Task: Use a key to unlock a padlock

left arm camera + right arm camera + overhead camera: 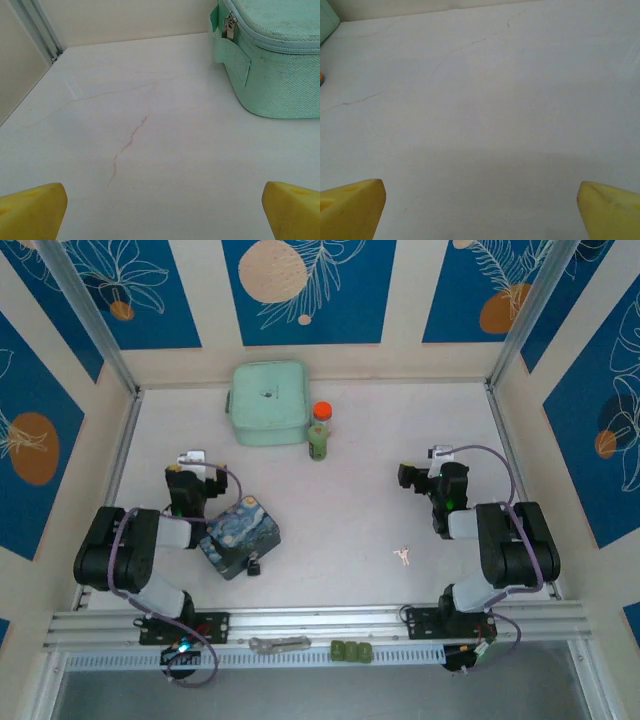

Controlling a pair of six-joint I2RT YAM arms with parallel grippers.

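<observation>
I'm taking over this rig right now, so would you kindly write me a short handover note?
Left tool: open, empty, above bare table, facing the mint-green zipped case.
Right tool: open, empty, above bare table.
Small dark padlock: on the table beside the blue swirl-painted box's near edge.
Thin pale key: lying alone on the table, nearer the right tool.
Done: nothing; neither is held.
Left: grasp key, steady padlock, insert, turn.
</observation>
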